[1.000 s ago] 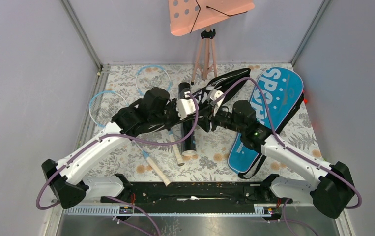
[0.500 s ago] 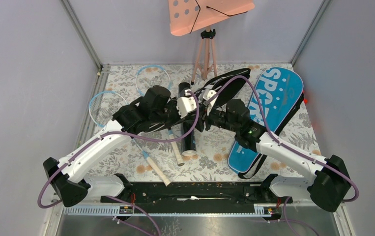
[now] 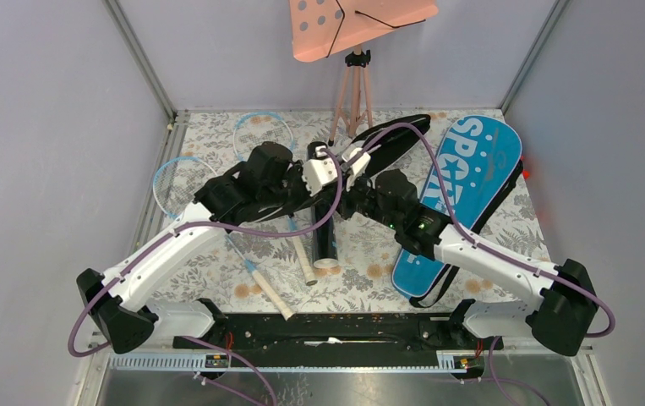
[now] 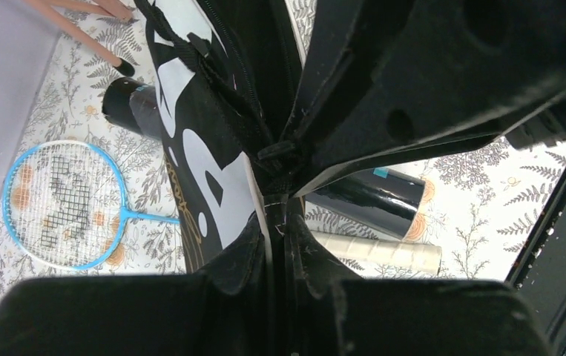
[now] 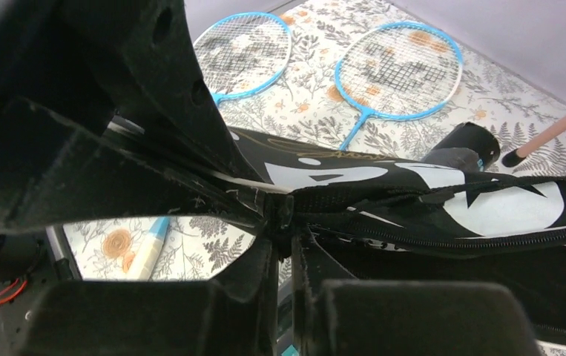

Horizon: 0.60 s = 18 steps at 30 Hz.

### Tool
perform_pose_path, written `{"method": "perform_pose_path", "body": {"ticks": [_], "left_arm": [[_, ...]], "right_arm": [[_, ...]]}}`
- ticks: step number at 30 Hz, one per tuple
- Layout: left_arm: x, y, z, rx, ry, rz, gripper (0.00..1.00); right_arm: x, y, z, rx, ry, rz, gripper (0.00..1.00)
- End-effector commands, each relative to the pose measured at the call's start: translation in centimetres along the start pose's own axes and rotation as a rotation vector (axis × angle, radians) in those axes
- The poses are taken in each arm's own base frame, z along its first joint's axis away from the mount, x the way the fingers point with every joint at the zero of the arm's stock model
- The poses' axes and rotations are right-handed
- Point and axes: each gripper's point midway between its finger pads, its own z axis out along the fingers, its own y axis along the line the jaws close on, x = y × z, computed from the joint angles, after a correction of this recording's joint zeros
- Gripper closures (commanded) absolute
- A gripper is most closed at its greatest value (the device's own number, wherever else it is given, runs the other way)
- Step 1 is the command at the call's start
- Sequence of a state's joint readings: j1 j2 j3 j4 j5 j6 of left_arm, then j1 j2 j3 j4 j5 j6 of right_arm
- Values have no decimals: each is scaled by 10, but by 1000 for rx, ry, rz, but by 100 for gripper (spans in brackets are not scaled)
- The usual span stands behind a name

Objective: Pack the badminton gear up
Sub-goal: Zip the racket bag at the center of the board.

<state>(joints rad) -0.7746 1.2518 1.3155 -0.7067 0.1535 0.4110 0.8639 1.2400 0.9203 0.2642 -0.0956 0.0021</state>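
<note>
The black SPORT bag lies slanted at the back of the table, its near end lifted. My left gripper is shut on that end's seam. My right gripper faces it and is shut on the same end beside the zipper. The black tube lies under both grippers. Two rackets with light-blue hoops lie to the left, their handles pointing toward me. The blue SPORT bag lies flat on the right.
A pink perforated board on a tripod stands at the back centre, one leg tip close to the black bag. Grey walls enclose the flowered table cloth on three sides.
My right gripper has moved left to the black bag's lifted end and closed on it. The left gripper kept its hold and shifted slightly back.
</note>
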Motion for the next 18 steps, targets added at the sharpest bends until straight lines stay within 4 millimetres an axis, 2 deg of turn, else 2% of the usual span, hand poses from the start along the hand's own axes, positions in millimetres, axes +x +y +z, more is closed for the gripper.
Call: {"method": "perform_pose_path", "body": {"ticks": [1,5,9,13,16,18], "left_arm": [[-21,-10,1,47,-62,4,100],[-19,-3,-8,-5,-70,34,100],[-17,2,-19,-46,-83,53,100],[-13,0,-29,-52,-98,83,100],[-10,-2,-33,-49,-99,98,100],[-8,-6,-33,-30,-94,114,100]], "right_arm": [[-47,-18,1,161,-79,-28,100],[-19,-45,-12,287,100,-136,100],[20,-76,-30,375,261,-215,100],[45,-111,-44,351,316,-182,100],[56,-127,-52,318,332,-285,100],[62,-130,-56,272,361,-345,100]]}}
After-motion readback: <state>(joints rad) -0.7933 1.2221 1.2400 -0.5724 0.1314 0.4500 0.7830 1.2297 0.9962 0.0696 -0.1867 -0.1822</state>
